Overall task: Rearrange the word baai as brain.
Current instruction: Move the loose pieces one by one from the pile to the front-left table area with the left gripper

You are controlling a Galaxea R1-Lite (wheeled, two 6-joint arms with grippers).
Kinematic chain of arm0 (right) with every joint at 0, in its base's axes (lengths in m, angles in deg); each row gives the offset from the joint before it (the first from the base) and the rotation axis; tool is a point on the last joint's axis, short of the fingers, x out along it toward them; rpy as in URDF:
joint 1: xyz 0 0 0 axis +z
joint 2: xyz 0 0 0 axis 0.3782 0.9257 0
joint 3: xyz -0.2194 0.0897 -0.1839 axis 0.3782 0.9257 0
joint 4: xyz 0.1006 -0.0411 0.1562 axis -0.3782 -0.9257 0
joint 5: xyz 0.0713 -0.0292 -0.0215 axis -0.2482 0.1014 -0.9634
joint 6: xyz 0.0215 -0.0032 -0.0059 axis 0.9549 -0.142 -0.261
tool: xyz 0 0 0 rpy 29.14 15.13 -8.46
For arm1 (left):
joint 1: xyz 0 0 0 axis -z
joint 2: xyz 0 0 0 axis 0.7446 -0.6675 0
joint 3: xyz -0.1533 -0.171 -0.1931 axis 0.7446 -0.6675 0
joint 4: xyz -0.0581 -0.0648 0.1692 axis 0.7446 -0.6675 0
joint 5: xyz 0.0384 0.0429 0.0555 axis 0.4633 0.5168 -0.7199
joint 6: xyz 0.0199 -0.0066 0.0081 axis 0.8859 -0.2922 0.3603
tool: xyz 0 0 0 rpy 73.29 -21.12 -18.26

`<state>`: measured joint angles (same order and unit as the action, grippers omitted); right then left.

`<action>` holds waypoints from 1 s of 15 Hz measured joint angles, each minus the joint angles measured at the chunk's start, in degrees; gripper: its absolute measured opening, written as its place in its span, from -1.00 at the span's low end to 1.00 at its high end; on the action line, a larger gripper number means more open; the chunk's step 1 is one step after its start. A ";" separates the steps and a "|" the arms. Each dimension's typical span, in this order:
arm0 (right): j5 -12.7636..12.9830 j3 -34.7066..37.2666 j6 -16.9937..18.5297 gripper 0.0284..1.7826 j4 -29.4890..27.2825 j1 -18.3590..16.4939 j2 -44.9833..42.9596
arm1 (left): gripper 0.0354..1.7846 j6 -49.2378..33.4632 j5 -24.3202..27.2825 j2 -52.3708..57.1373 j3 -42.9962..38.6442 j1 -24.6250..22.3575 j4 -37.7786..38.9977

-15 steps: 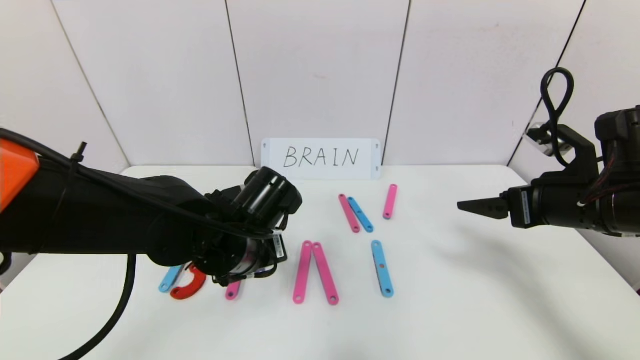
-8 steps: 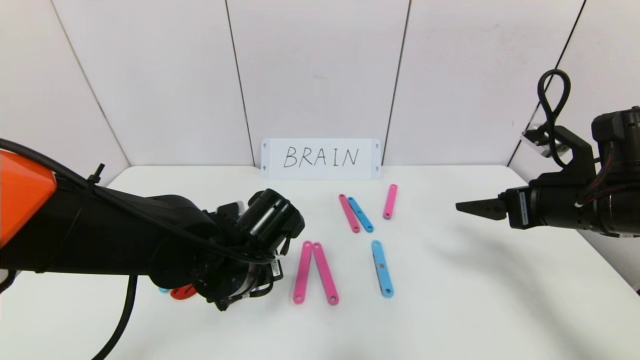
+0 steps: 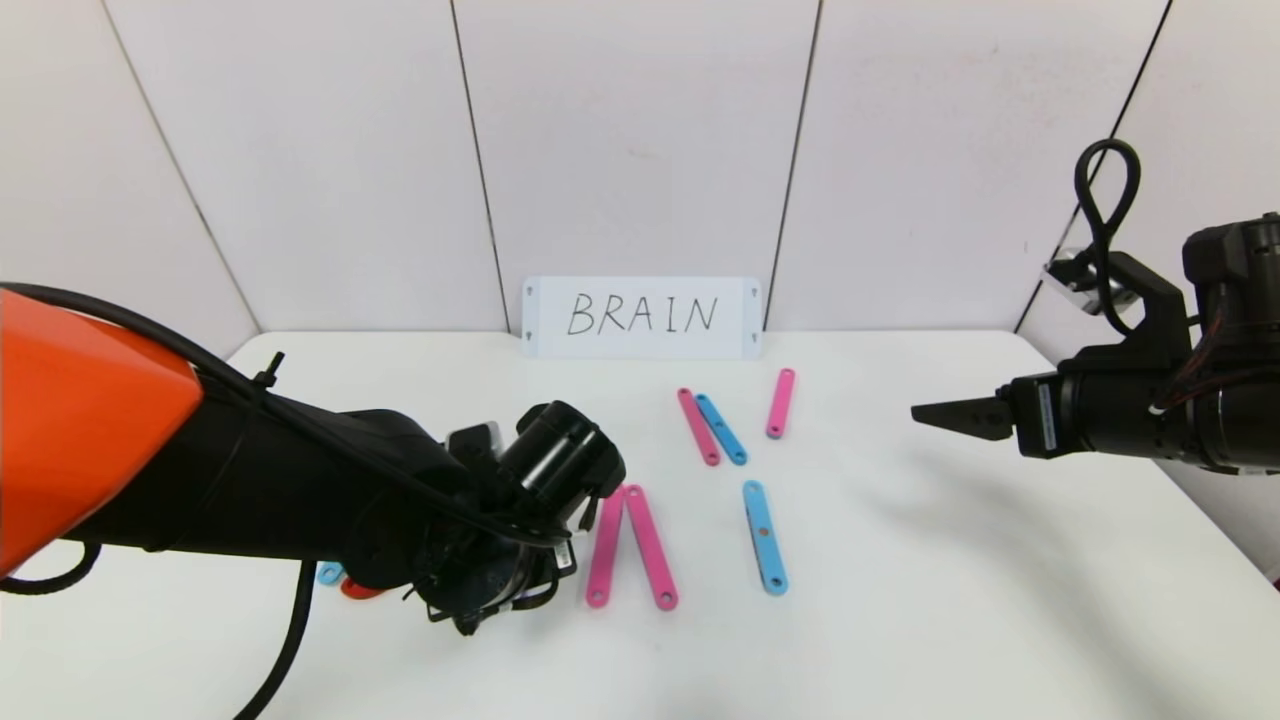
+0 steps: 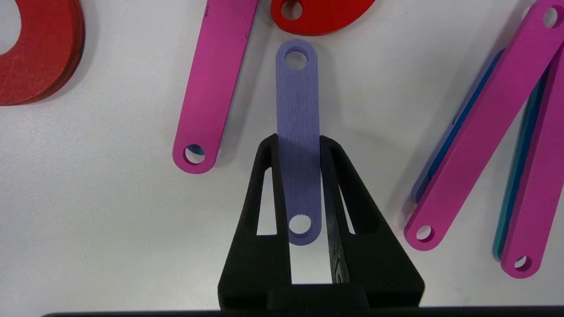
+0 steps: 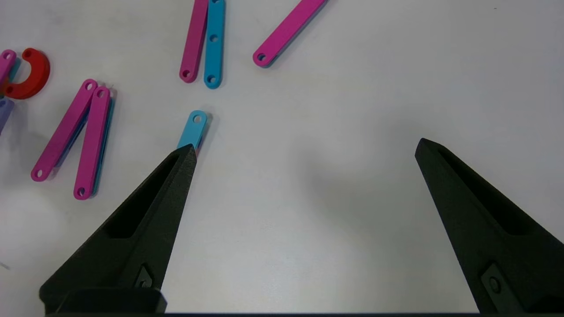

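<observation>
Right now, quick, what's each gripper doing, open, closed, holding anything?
Left gripper: shut on the purple bar, low over the table near the red arc.
Right gripper: open, empty, hovering above the table's right side.

White table, pale panelled walls, dark seams

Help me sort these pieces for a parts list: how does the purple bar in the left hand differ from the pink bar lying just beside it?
The purple bar is clamped between the left hand's fingers; the pink bar lies free on the table. The purple bar looks shorter, and the pink one lies slanted relative to it. Both are flat, round-ended, with a hole at the end.
</observation>
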<state>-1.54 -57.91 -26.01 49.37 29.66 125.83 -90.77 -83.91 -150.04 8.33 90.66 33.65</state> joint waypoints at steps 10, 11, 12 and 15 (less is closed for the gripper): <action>-0.02 0.00 0.01 0.95 0.00 -0.05 -0.02 | -0.41 0.00 -0.33 -0.39 -0.85 0.27 -0.01; 0.00 0.00 0.01 0.95 0.00 -0.05 -0.02 | -0.26 0.00 -0.33 -0.41 -0.85 0.27 -0.01; 0.00 0.00 0.01 0.95 0.00 -0.05 -0.02 | -0.08 0.00 -0.30 -0.44 -0.85 0.27 -0.01; -0.02 0.04 0.01 0.95 0.00 0.00 -0.07 | 0.51 0.07 -0.06 -0.50 -0.72 0.38 0.00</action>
<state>-1.57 -57.88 -25.99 49.37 29.66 125.76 -90.70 -83.97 -150.54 7.61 91.03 33.65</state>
